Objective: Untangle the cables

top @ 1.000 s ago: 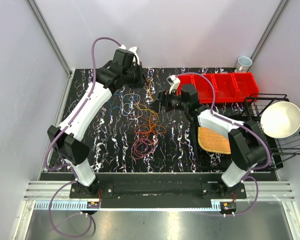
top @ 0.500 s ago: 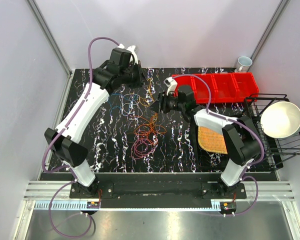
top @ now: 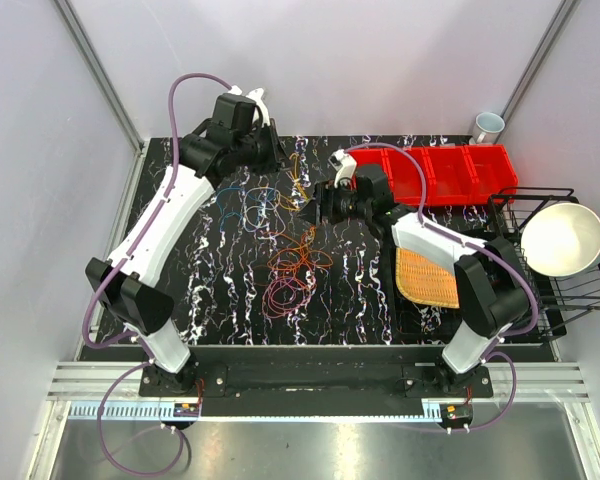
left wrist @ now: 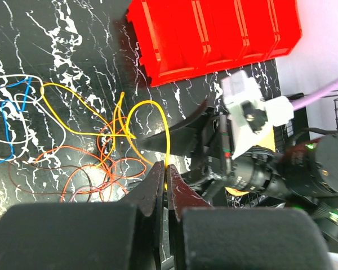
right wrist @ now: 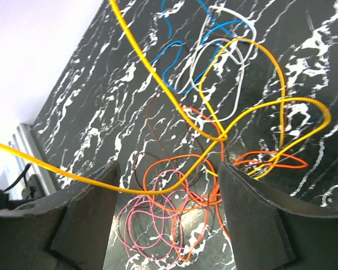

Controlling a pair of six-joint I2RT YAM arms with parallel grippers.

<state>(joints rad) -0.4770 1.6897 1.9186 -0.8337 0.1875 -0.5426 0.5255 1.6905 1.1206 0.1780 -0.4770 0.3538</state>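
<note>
The left gripper (left wrist: pixel 166 169) is closed tight on the yellow cable (left wrist: pixel 167 140) at about 12 o'clock from the heap of cables (top: pixel 292 268) on the table (top: pixel 220 300), probably to draw this strand out of the orange and pink loops. Its arm is stretched long toward the far side. The right gripper (right wrist: pixel 169 169) stands wide apart with the same strand passing between, not pinched, I think to take a second hold, and its bent arm points toward 9 o'clock.
</note>
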